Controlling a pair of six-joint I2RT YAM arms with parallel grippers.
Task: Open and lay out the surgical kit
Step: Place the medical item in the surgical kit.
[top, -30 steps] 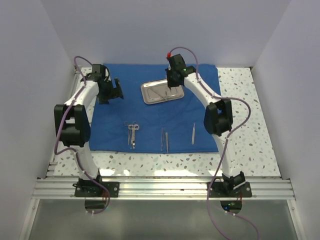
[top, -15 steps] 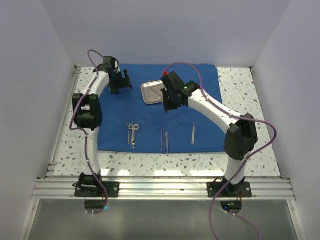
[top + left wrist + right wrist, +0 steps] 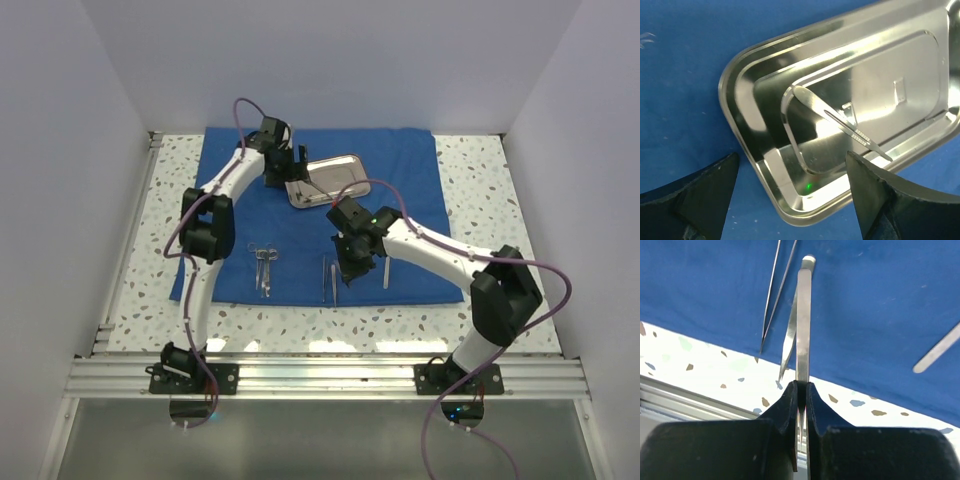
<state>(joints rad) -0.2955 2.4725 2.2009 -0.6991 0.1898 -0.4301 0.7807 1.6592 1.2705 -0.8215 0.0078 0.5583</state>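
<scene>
The royal-blue cloth (image 3: 410, 200) lies spread flat on the table. The steel tray (image 3: 340, 175) sits on its far middle and holds one thin steel instrument (image 3: 840, 122). My left gripper (image 3: 292, 172) is open over the tray's left end, its fingers (image 3: 705, 200) straddling the tray's corner (image 3: 790, 210). My right gripper (image 3: 352, 262) is shut on steel tweezers (image 3: 803, 315) and holds them low over the cloth's near edge. Two thin tweezers (image 3: 775, 295) lie on the cloth just beside them. Ring-handled forceps (image 3: 264, 265) lie to the left.
Another thin steel instrument (image 3: 386, 268) lies on the cloth right of my right gripper, also seen in the right wrist view (image 3: 937, 352). Speckled tabletop (image 3: 480, 180) borders the cloth. White walls enclose three sides, and an aluminium rail (image 3: 320, 378) runs along the near edge.
My right gripper has moved from the tray down to the cloth's near edge, carrying the tweezers. My left arm has swung right from the cloth's far left corner to the tray.
</scene>
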